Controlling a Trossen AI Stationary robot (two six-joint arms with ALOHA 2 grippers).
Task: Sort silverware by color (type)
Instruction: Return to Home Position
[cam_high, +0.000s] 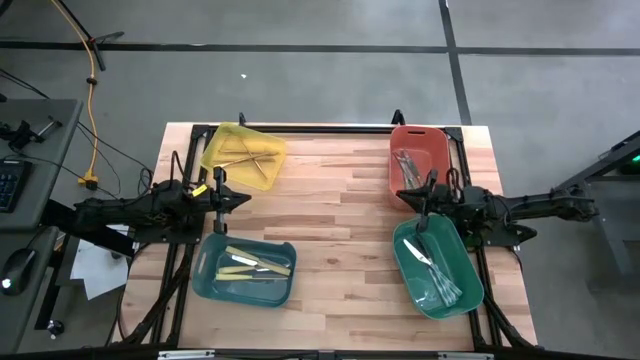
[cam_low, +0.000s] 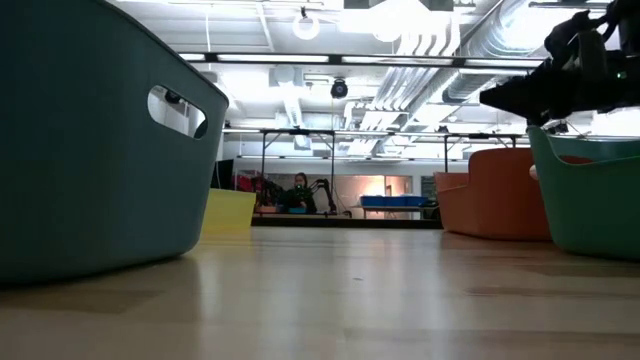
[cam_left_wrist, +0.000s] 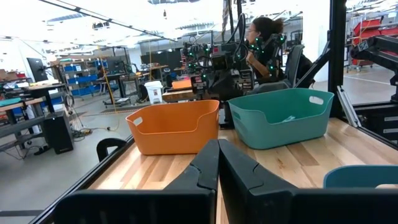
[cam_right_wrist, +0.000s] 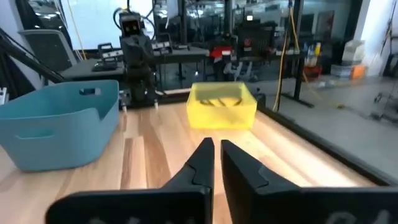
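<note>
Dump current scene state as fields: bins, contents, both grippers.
yellow bin: gold utensils
orange bin: silver utensils
blue bin: cream utensils
green bin: teal-tinted utensils
table: nothing loose seen in high view
left gripper: fingers shut, empty, between yellow and blue bins
right gripper: fingers shut, empty, between orange and green bins

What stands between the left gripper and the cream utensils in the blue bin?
Nothing loose does. The left gripper hangs just past the blue bin; only the bin's own rim lies between it and the cream utensils.
</note>
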